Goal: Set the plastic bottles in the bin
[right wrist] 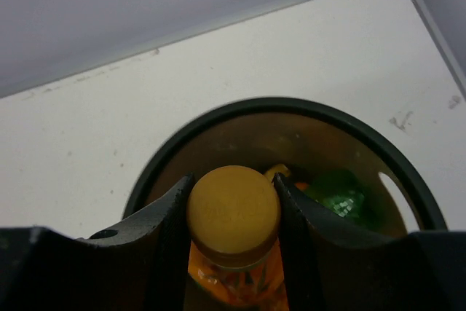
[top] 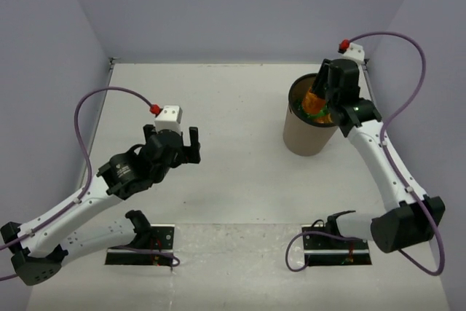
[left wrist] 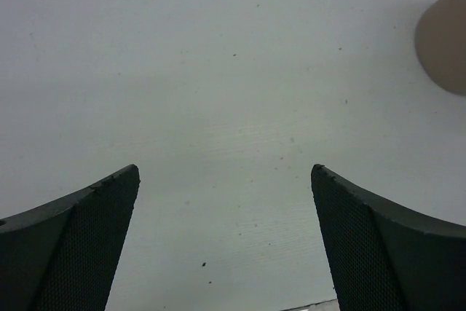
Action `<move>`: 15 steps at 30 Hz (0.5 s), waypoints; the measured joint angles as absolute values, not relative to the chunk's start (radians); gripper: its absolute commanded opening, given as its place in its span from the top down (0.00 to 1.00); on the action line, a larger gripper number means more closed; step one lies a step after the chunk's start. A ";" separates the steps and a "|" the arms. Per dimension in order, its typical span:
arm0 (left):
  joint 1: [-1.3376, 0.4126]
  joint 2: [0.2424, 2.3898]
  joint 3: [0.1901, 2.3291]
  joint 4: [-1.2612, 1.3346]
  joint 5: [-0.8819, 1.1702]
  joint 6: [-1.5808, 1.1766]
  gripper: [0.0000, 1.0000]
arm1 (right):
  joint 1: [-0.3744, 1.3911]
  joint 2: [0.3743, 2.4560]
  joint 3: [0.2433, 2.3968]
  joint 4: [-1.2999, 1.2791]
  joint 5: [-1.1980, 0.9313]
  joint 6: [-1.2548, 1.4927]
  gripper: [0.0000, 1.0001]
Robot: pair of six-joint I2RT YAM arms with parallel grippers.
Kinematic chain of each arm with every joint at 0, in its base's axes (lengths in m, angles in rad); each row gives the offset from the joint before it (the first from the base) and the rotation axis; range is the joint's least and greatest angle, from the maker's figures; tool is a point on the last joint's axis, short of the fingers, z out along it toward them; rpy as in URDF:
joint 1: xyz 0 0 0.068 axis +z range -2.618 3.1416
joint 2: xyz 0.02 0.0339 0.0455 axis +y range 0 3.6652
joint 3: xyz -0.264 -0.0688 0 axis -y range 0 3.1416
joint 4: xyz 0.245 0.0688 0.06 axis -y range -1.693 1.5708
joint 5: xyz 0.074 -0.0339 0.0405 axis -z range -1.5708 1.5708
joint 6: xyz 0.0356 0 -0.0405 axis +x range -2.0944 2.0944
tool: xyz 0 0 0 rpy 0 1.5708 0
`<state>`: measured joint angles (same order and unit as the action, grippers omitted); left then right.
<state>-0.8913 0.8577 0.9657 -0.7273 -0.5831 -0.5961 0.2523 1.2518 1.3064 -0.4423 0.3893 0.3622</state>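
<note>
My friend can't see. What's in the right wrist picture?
The right hand grips an orange bottle by its yellow cap, just above the open bin. A green bottle lies inside the bin.

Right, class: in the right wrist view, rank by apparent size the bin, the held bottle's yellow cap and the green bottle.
1. bin
2. yellow cap, enlarged by nearness to the camera
3. green bottle, partly hidden inside

Left arm (top: 73,213) extends from the lower left of the frame toward centre; left gripper (top: 171,136) jaws spread wide, nothing between them. Right arm (top: 389,169) reaches from lower right to upper right; right gripper (top: 320,100) points downward; fingers (right wrist: 164,223) clamp the cap of an orange bottle (right wrist: 233,213).
</note>
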 measured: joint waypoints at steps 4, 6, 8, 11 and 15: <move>-0.891 0.886 0.975 -0.799 -0.632 -0.594 0.00 | 0.256 1.309 1.237 -0.316 0.329 0.384 0.97; -0.891 0.878 0.954 -0.794 -0.652 -0.588 0.00 | 0.258 1.316 1.224 -0.320 0.313 0.392 0.73; -0.884 0.870 0.920 -0.772 -0.654 -0.580 0.00 | 0.257 1.333 1.227 -0.350 0.306 0.397 0.54; -0.850 0.894 0.894 -0.769 -0.645 -0.573 0.00 | 0.256 1.357 1.236 -0.406 0.294 0.407 0.08; -0.829 0.932 0.894 -0.767 -0.651 -0.571 0.00 | 0.260 1.334 1.261 -0.451 0.296 0.409 0.01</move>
<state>-0.8288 0.9318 0.8936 -0.7673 -0.6514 -0.5709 0.2600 1.3338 1.2610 -0.4507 0.2958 0.4088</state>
